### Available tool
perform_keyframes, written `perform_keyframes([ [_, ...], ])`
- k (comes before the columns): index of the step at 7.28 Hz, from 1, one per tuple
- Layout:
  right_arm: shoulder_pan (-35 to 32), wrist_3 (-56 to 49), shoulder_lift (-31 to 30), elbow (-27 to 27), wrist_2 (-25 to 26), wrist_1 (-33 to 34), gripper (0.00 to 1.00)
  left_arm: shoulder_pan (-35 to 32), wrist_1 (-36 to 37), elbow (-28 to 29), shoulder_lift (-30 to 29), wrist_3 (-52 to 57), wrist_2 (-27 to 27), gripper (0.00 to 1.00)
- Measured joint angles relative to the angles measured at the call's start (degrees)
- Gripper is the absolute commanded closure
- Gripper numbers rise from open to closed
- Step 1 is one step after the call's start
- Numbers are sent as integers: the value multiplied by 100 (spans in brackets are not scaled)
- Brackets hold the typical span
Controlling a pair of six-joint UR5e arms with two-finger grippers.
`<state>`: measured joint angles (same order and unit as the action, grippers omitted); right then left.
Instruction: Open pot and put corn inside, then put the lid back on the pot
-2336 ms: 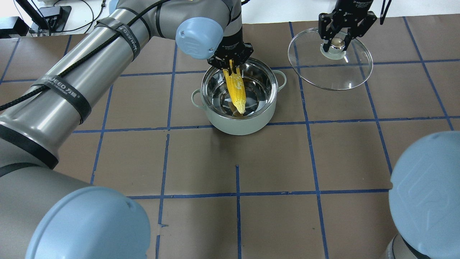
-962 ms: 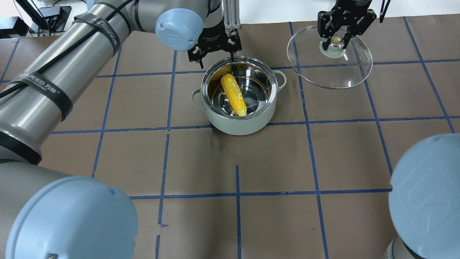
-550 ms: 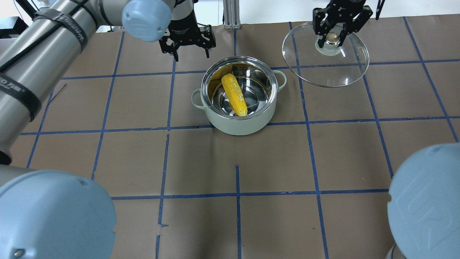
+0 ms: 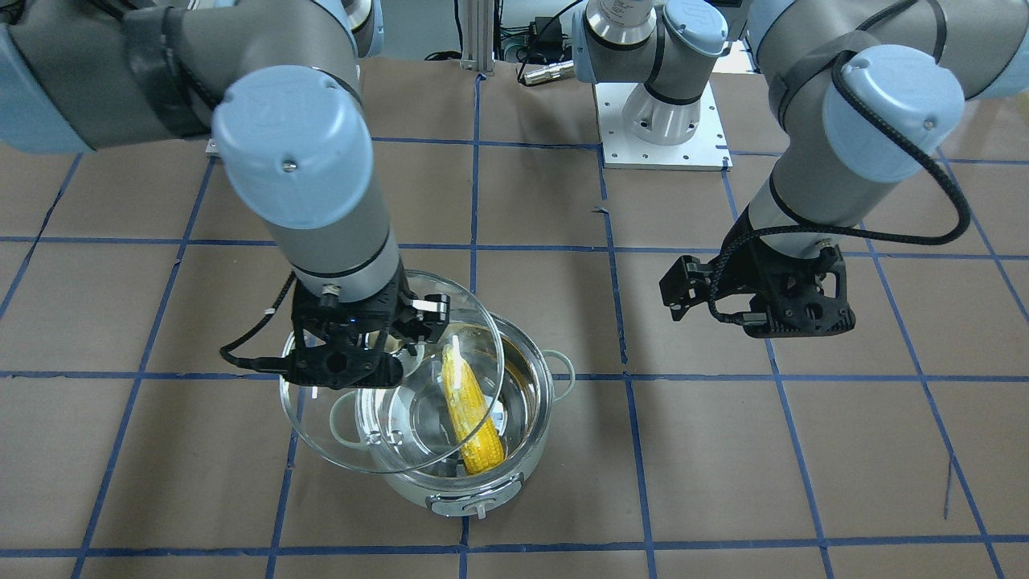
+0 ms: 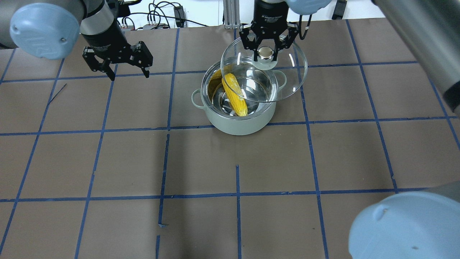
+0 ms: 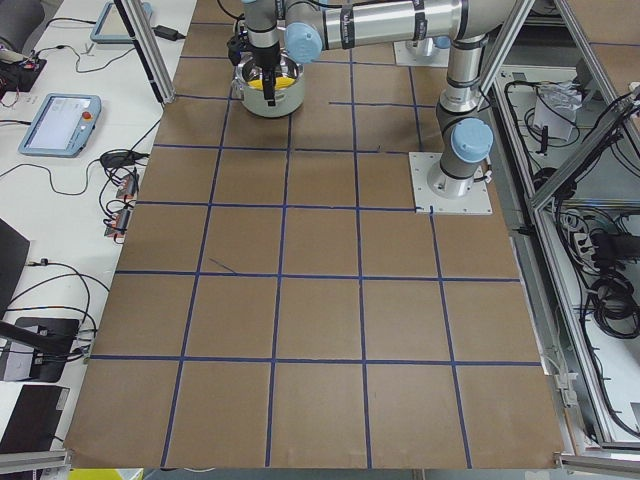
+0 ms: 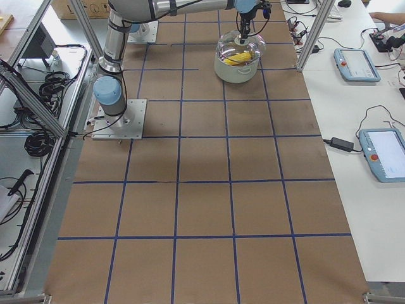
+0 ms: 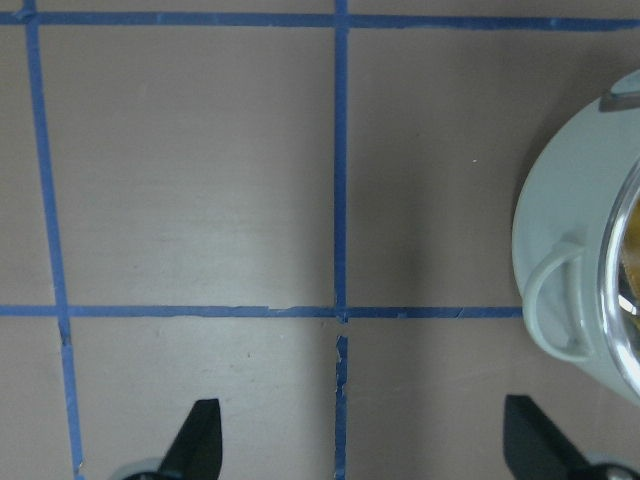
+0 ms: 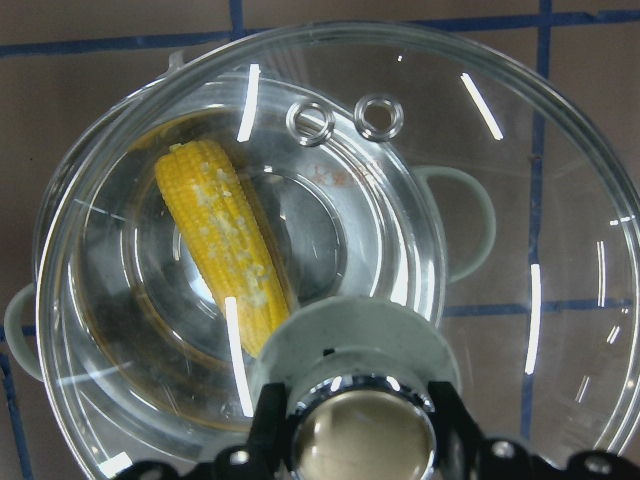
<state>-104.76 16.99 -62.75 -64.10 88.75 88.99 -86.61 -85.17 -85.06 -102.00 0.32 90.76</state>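
The pale mint pot point(image 5: 239, 122) stands open on the brown table, and the yellow corn point(image 5: 234, 94) lies slanted inside it. My right gripper point(image 5: 266, 54) is shut on the knob of the glass lid point(image 5: 287, 81). It holds the lid tilted above the pot, offset toward the pot's far right rim. The right wrist view shows the corn point(image 9: 225, 250) through the lid point(image 9: 560, 200). My left gripper point(image 5: 128, 73) is open and empty, left of the pot and above the table. The pot's handle point(image 8: 555, 300) sits at the right edge of the left wrist view.
The table point(image 5: 237, 216) is covered in brown paper with a blue tape grid. The robot's white base plate point(image 4: 663, 137) and a metal post point(image 4: 474, 32) stand on the robot's side. Teach pendants point(image 7: 357, 63) lie on the side bench.
My left gripper let go of the corn, which now lies in the pot, and moved away left. My right gripper carried the lid from the back right to over the pot.
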Motion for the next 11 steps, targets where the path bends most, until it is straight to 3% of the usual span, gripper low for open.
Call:
perform_keyframes([
  [4,-371,302,535,-53,310,600,81,79,-274,91,388,72,104,0],
  [11,-350,313,565,-185,-27,686,81,91,-297,-14,385,75,99,0],
])
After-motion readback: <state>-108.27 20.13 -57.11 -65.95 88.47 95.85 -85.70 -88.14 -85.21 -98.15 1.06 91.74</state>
